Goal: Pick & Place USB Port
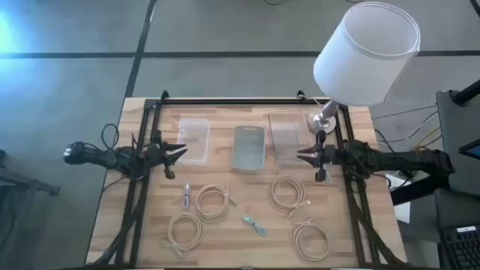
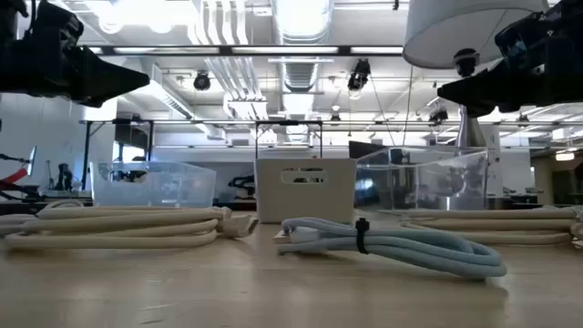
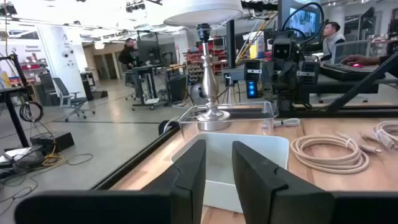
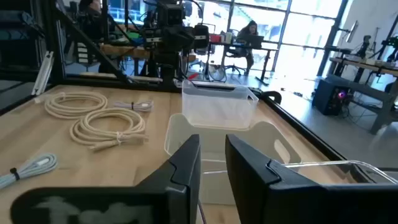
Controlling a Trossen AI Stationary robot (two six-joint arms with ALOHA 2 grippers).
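Observation:
A small white-and-lilac USB piece [image 1: 187, 195] lies flat on the wooden table near its front left, also in the right wrist view [image 4: 140, 106]. Beside it lie several coiled beige cables [image 1: 212, 202] and a light blue tied cable [image 1: 255, 223], which is close up in the low view [image 2: 392, 244]. My left gripper [image 1: 180, 152] hovers open at the table's left side, above and beside the left clear bin [image 1: 193, 139]. My right gripper [image 1: 304, 155] hovers open at the right side, next to the right clear bin [image 1: 285, 135]. Neither holds anything.
A pale opaque bin [image 1: 249, 148] stands between the two clear bins. A lamp with a white shade [image 1: 367, 52] has its base [image 1: 322, 120] at the far right corner. A black frame [image 1: 232, 100] runs round the table. People sit at desks beyond the table.

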